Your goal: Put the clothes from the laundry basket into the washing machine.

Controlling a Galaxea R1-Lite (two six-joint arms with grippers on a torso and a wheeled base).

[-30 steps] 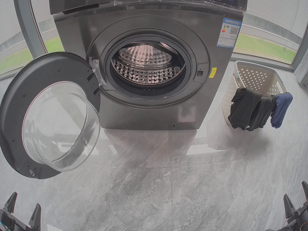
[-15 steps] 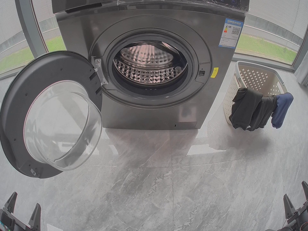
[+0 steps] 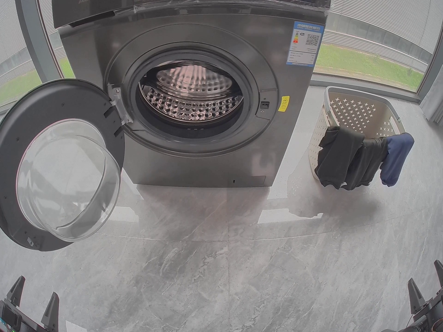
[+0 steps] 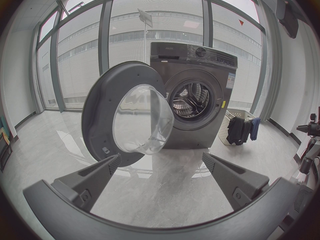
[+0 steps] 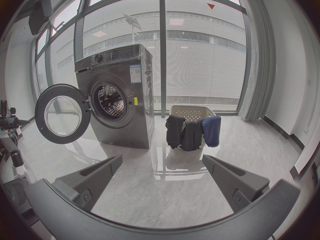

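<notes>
Head view: at the lower left edge, my left fingers (image 3: 50,307) point forward over the floor (image 3: 230,263), spread wide and holding nothing. Above them the round door (image 3: 60,162) of the washing machine (image 3: 286,130) stands swung fully open on its left-side hinge. Its clear glass bowl bulges toward me, and it stands to the left of the opening. The grey machine stands at the centre with its front facing me. Its circular mouth opens onto the perforated steel drum (image 3: 191,93). Tall windows (image 3: 383,28) run behind it.

Just beside the machine's right side, the cream laundry basket (image 3: 360,107) sits on the floor with its open top upward. The clothes are draped over its near rim and hang down the outside wall with their long axis vertical. Two dark garments (image 3: 348,157) lie side by side, touching. A blue garment (image 3: 396,155) hangs at the right corner against them.

Glossy grey marble floor lies between me and both the machine and the basket. At the lower right edge, my right fingers (image 3: 413,296) also point forward. They are spread wide with nothing between them and are well apart from the basket.
</notes>
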